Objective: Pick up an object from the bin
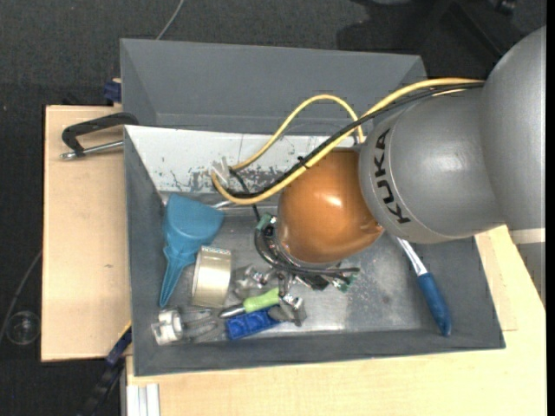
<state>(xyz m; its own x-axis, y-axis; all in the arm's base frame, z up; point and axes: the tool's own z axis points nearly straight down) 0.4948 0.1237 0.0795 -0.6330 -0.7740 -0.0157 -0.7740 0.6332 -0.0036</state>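
My gripper (303,273) hangs low over the middle of the bin floor, mostly hidden beneath the arm's orange cover. Just below and left of it lies a small green stick-shaped piece (261,300) among shiny metal parts (290,308). A blue toothed piece (247,324) rests near the front wall. A roll of clear tape (211,276) stands on edge to the gripper's left. I see nothing held in the gripper.
A light blue funnel (186,232) lies at the left, spout toward the front. A clear and metal item (173,326) sits in the front left corner. A blue-handled tool with a metal blade lies along the right side.
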